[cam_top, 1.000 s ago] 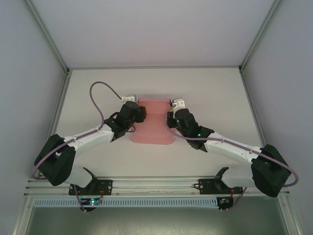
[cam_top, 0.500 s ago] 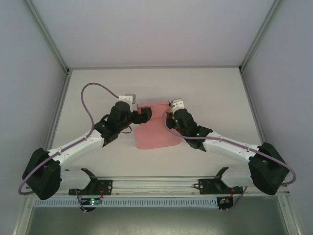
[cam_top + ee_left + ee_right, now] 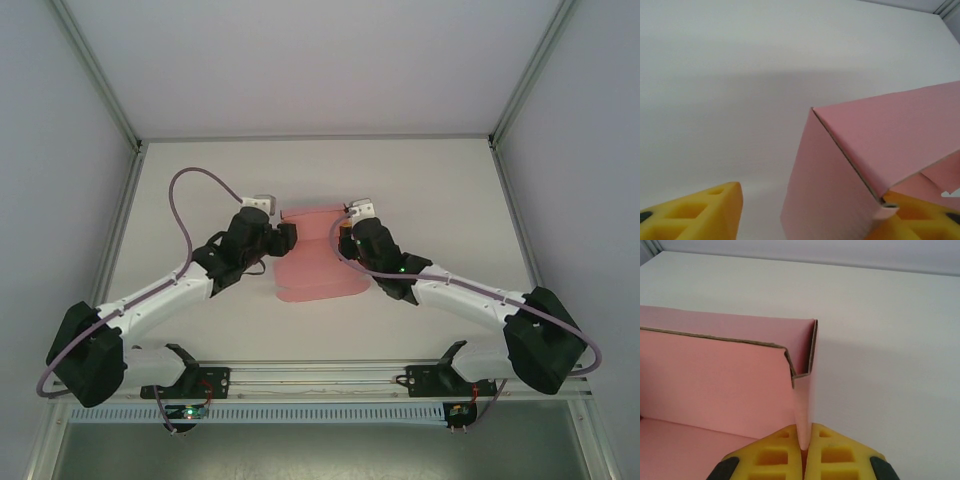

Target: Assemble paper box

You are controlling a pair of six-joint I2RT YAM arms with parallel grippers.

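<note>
**White desk, pink card pinched on one side**

A white desk [image 3: 200, 190] fills a booth with pale walls and grey metal corner posts. Both arms are bolted to a rail [image 3: 320, 380] along its near edge.

The right gripper [image 3: 344, 234] has its yellow fingers [image 3: 785, 450] pressed together on a thin upright side flap of the paper box [image 3: 315, 265]. In the right wrist view the flap's edge runs straight up from between the pads to the box's far right corner. There it meets a standing far wall, whose top edge is notched just beside the corner.

The left gripper [image 3: 287, 236] is spread wide at the opposite, left side of the box. In the left wrist view one yellow finger [image 3: 700, 215] stands apart from the card over bare desk. The other sits low at the right, with a small tip of card touching it. A folded, tilted corner of the box rises between the two fingers.

The box lies near the middle of the desk, between the two grippers. It is a half-formed sheet: the far wall is raised, and the flat panel reaches toward the near edge, ending in rounded corners. A purple cable [image 3: 185, 195] loops up from the left arm toward the desk's left edge, and another trails along the right arm.
</note>
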